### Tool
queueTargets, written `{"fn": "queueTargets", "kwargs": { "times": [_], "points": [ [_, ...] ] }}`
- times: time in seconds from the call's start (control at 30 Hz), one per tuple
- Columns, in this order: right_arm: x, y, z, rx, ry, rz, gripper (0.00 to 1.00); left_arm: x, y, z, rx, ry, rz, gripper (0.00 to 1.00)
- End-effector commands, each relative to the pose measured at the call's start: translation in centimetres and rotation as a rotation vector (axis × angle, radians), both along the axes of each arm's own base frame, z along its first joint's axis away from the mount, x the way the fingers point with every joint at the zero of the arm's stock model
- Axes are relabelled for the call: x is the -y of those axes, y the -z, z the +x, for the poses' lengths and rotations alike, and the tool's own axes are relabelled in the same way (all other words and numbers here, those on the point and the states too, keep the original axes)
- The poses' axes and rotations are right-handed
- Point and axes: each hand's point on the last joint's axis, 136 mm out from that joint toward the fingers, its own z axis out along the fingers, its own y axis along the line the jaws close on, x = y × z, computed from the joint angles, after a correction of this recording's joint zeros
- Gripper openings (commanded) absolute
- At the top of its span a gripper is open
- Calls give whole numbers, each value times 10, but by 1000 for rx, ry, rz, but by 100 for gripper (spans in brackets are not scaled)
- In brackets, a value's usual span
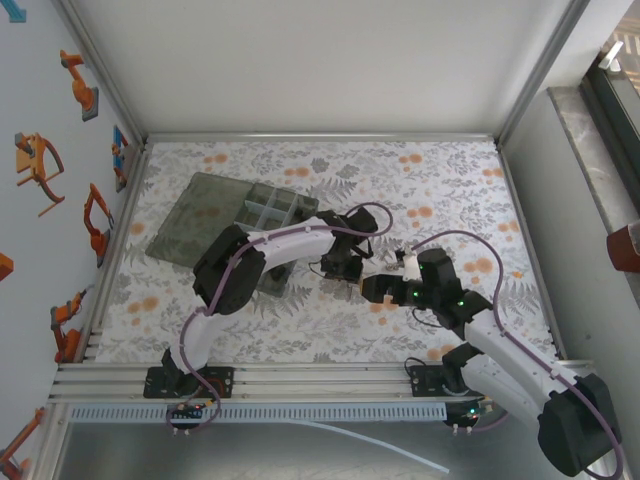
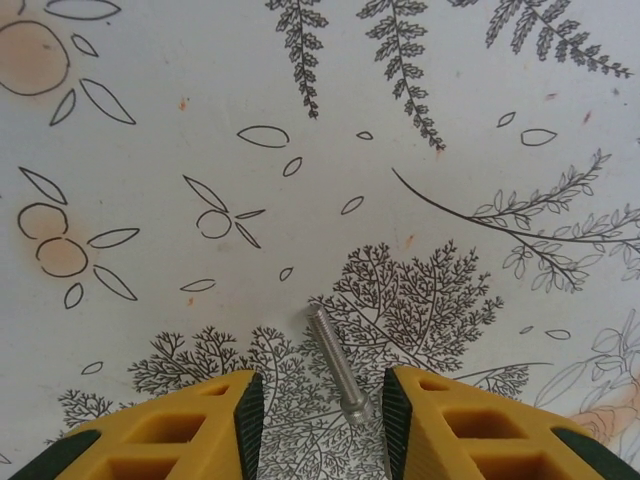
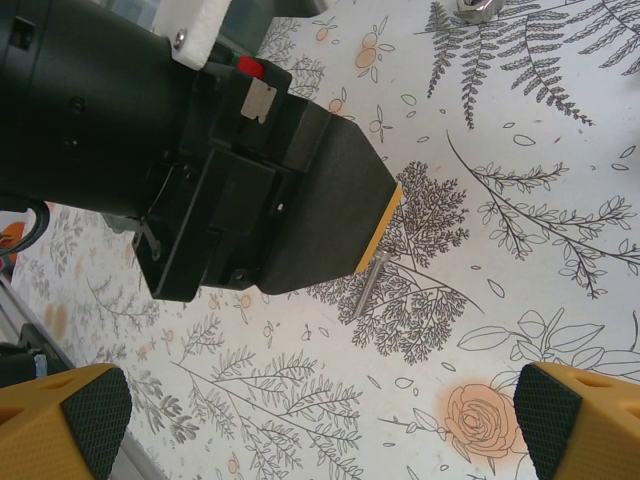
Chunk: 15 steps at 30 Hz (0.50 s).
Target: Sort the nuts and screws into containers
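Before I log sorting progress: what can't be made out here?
Top view: what lies in the organizer box, too small; the left arm covers its near corner.
Left wrist view: whether the screw touches the left tool, too close to tell.
Right wrist view: a silvery part, cut by the top edge.

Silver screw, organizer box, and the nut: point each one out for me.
silver screw [image 2: 337,363], left wrist view, middle of its shank.
organizer box [image 1: 200,218], top external view, on its flat lid.
nut [image 3: 476,8], right wrist view, body at top edge.
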Motion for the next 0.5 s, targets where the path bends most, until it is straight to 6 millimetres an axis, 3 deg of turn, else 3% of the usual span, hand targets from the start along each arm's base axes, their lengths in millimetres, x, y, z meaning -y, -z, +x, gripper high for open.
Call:
{"fn": "queueTargets", "kwargs": {
  "times": [0.0, 0.17, 0.47],
  "points": [
    [2, 4, 0, 12, -2, -13, 100, 0, 3, 3, 9, -8, 34, 33],
    [1, 2, 2, 16, -4, -17, 100, 1, 12, 4, 3, 6, 69, 27],
    [-4, 1, 9, 19, -24, -24, 100, -26, 16, 4, 19, 15, 181, 11]
  ]
}}
